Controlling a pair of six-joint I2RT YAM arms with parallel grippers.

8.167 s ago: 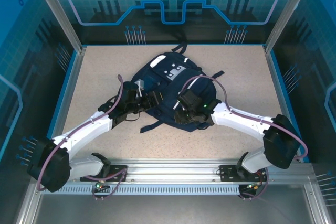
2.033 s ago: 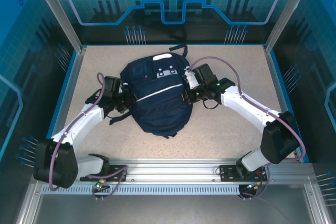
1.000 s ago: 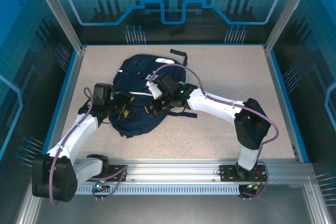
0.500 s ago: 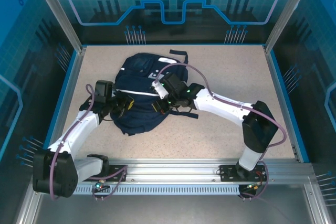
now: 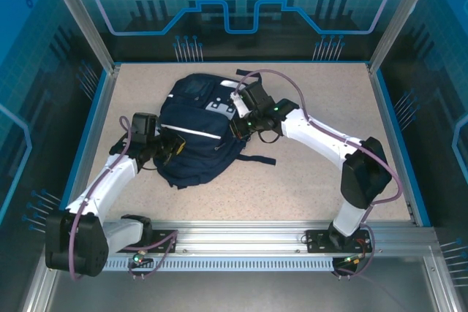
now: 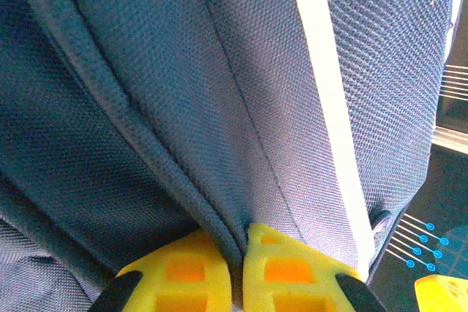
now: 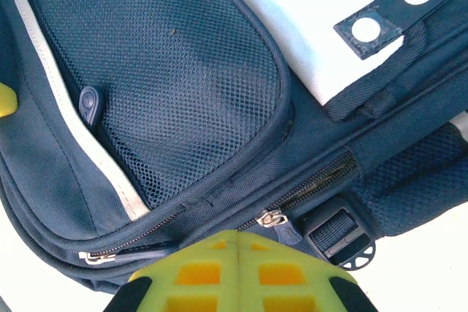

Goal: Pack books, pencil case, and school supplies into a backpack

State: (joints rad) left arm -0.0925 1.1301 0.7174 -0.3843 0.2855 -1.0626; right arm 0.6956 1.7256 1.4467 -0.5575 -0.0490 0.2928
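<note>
Navy white-striped backpack [image 5: 196, 153] lies slumped; left gripper [image 6: 241, 245] pinches its fabric, right gripper [image 7: 235, 245] closed.

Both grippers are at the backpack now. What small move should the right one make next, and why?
Probably slide the right gripper along the zipper to start opening it. Its jaws are shut right at the zipper pull, though I cannot tell whether they hold it; the zipper looks closed, and the left gripper pinches a fold of the backpack, steadying it.
</note>
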